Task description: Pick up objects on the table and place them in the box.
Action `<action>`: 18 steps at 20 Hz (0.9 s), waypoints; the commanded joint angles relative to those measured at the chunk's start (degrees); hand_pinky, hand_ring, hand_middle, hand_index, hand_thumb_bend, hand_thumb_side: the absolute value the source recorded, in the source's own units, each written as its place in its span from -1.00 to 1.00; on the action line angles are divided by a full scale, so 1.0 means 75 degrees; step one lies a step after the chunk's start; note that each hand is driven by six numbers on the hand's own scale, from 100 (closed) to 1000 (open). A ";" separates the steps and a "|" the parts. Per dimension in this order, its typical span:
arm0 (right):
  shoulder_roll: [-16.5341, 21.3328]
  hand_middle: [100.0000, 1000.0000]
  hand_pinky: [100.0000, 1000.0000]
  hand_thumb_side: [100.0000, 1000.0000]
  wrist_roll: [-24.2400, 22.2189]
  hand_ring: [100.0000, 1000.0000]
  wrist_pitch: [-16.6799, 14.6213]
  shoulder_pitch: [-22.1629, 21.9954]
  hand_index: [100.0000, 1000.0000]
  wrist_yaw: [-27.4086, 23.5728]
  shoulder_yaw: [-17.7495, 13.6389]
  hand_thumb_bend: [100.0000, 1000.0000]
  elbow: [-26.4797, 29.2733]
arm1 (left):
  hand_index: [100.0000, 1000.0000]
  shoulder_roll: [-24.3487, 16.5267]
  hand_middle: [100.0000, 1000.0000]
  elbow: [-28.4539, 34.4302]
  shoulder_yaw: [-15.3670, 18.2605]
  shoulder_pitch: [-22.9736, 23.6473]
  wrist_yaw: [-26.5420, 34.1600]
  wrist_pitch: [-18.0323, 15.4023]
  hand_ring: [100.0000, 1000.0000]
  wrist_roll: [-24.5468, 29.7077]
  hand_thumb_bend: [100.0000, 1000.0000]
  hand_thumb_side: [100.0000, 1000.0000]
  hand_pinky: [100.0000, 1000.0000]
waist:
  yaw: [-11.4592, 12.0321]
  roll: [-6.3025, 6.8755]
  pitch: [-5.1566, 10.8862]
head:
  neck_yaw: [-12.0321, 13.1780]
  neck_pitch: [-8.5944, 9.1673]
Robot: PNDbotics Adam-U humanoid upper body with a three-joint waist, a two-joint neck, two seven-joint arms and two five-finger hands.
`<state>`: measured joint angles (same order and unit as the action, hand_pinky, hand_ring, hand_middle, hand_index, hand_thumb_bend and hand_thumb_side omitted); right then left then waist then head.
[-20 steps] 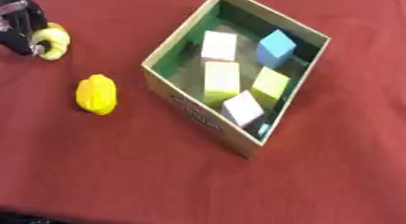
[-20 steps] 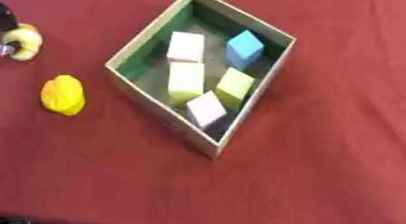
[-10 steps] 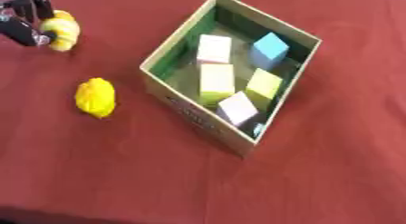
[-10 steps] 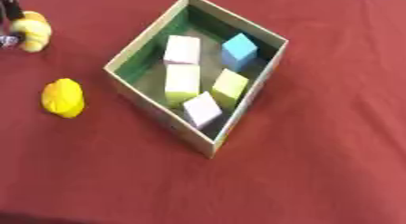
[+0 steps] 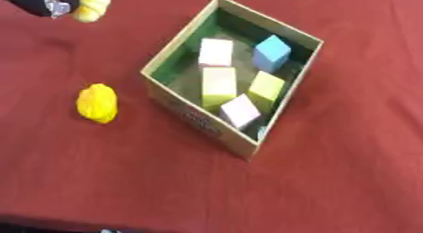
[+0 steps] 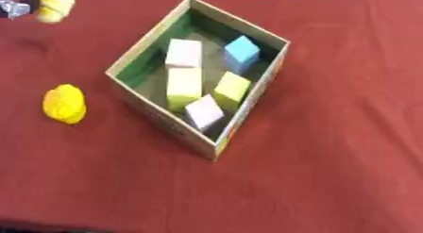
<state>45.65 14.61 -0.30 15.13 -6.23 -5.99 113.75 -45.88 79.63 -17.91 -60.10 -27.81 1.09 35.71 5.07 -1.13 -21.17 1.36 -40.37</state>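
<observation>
Your left hand is up in the far left corner, fingers curled round a yellow piece, and it hangs clear of the worktop with its shadow on the red cloth below. The piece looks rounded and lumpy, maybe a toy fruit; I can't make out more. Your right hand isn't in view at all.

The box sits askew in the middle, open-topped, green inside, with five blocks in it: a pink one, a blue one, two yellow-green ones, and a pale one at the near corner.

Left of the box, near it but not touching, lies the other yellow lump, alone on the cloth. It's oval with a bumpy skin, like a small lemon. I'd judge it light and fairly stiff, probably plastic or foam, so nothing fragile here. The rounded shape could roll or squirt out of a pinch, though. Take it across its narrow middle, fingers on one long side, thumb on the other.
</observation>
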 commanded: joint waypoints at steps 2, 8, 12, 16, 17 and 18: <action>0.0253 0.16 0.58 0.05 -0.0082 0.56 -0.0016 0.0175 0.55 -0.0074 -0.0042 -1.00 0.0112 | 0.23 0.0184 -0.02 0.0621 -0.0541 -0.0463 0.1097 0.0278 -0.02 0.0436 -0.92 -1.00 0.24 | -0.0043 0.0032 0.0247 | 0.0034 -0.0059; 0.0286 0.16 0.58 0.05 -0.0228 0.56 -0.0037 0.0413 0.55 -0.0181 0.0029 -1.00 0.0112 | 0.25 0.0670 0.00 0.0703 -0.1166 -0.0884 0.1563 0.0623 -0.01 0.0801 -0.89 -1.00 0.25 | -0.0127 0.0060 0.0295 | 0.0082 -0.0058; 0.0252 0.16 0.58 0.05 -0.0269 0.56 -0.0043 0.0502 0.55 -0.0224 0.0047 -1.00 0.0112 | 0.28 0.0802 0.03 0.0537 -0.1289 -0.0906 0.1479 0.0699 0.03 0.0887 -0.73 -1.00 0.28 | -0.0201 0.0091 0.0298 | 0.0101 -0.0024; 0.0184 0.16 0.57 0.06 -0.0300 0.56 -0.0021 0.0583 0.55 -0.0284 0.0054 -1.00 0.0112 | 0.38 0.1039 0.12 0.0020 -0.1381 -0.0932 0.1093 0.0582 0.11 0.1015 -0.54 -1.00 0.35 | -0.0268 0.0104 0.0285 | 0.0114 0.0001; 0.0174 0.16 0.57 0.06 -0.0304 0.56 -0.0017 0.0592 0.55 -0.0293 0.0054 -1.00 0.0112 | 0.44 0.1064 0.18 -0.0064 -0.1388 -0.0926 0.1028 0.0504 0.17 0.1070 -0.47 -1.00 0.40 | -0.0270 0.0103 0.0282 | 0.0113 -0.0003; 0.0166 0.16 0.57 0.06 -0.0309 0.56 -0.0016 0.0600 0.55 -0.0303 0.0054 -1.00 0.0112 | 0.50 0.1080 0.25 -0.0131 -0.1392 -0.0923 0.0975 0.0423 0.24 0.1140 -0.42 -1.00 0.44 | -0.0269 0.0102 0.0279 | 0.0112 -0.0009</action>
<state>45.65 12.46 -0.36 18.98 -7.84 -5.12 113.75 -37.18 79.04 -28.68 -65.65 -19.80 4.92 43.86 3.14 -0.31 -20.50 1.98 -40.77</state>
